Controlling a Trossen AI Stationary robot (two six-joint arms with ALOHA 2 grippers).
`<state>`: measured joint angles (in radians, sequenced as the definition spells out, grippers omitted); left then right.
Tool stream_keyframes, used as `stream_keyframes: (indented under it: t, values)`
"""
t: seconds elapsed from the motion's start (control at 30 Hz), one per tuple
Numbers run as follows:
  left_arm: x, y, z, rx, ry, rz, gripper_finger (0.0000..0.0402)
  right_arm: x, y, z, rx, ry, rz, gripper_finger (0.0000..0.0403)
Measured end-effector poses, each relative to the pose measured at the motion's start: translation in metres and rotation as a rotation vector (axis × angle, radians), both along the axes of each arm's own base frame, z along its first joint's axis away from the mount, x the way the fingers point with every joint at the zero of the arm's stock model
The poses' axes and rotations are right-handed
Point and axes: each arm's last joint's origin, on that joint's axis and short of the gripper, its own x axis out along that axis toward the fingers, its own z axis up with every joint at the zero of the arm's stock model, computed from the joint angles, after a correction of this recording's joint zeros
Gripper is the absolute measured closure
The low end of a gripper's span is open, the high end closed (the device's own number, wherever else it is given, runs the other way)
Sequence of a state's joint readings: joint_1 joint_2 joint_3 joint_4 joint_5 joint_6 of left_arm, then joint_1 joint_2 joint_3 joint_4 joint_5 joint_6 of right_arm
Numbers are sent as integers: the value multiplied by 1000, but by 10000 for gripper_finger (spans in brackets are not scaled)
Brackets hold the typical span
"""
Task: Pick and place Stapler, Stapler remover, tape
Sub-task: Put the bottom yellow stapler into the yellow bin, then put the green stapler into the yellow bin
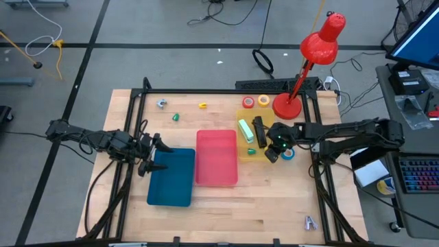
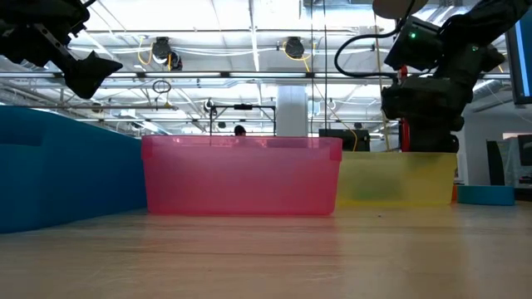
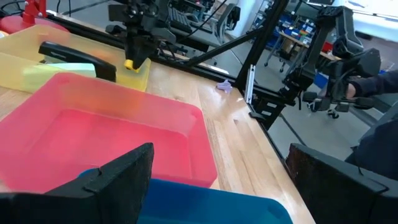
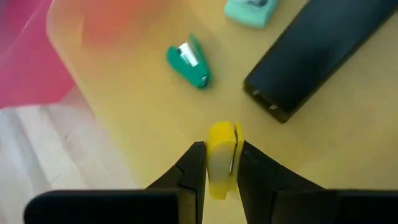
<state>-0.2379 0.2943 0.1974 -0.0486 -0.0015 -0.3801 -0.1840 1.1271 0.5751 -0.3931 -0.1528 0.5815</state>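
My right gripper (image 1: 269, 146) hangs over the yellow tray (image 1: 245, 152), shut on a small yellow piece. On that tray's floor lie a black stapler (image 4: 317, 56), a mint-green stapler (image 4: 249, 9) and a small green staple remover (image 4: 189, 60). An orange roll (image 1: 248, 103) and a red roll (image 1: 248, 102) lie flat on the table near the lamp base, and a blue roll (image 1: 288, 154) lies right of the yellow tray. My left gripper (image 3: 217, 186) is open and holds nothing, above the left edge of the blue tray (image 1: 171, 178). My right gripper pinches the small yellow piece across its width, one finger (image 4: 193, 168) on each side. The fingers come from above, pointing down. The piece is held between them, about level with the yellow tray's rim (image 3: 140, 78).
A pink tray (image 1: 217, 158) sits between the blue and yellow trays. A red desk lamp (image 1: 288, 105) stands at the far right of the table. Small bits lie on the far part: a grey one (image 1: 161, 103), a green one (image 1: 175, 117), a yellow one (image 1: 203, 105).
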Motion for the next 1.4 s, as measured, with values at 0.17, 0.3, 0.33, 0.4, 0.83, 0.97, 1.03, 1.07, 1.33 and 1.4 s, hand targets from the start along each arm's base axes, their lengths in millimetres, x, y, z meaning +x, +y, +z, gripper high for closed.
stream_keyframes:
  t: [0.17,0.3,0.33,0.4,0.83,0.97,1.03,1.07,1.33,1.4]
  values:
    - [0,0,0,0,0,0,36,0,2,0,37,-11,58,334]
    - [0,0,0,0,0,0,36,0,2,0,40,-12,50,307]
    - [0,0,0,0,0,0,36,0,2,0,40,-13,50,299]
    - [0,0,0,-1,-1,0,36,0,2,0,42,-14,49,287]
    - [0,0,2,-56,-4,8,36,6,1,9,24,-120,43,274]
    - [1,0,11,-116,-94,18,36,12,0,23,22,-273,10,277]
    - [1,1,19,-133,-170,33,36,15,-1,34,7,-382,9,277]
    - [1,1,23,-137,-209,43,36,15,-1,40,-4,-436,13,277]
    - [-4,5,48,-121,-491,120,36,4,2,87,-148,-800,81,278]
    - [-6,6,52,-88,-533,147,36,-3,3,94,-178,-838,94,280]
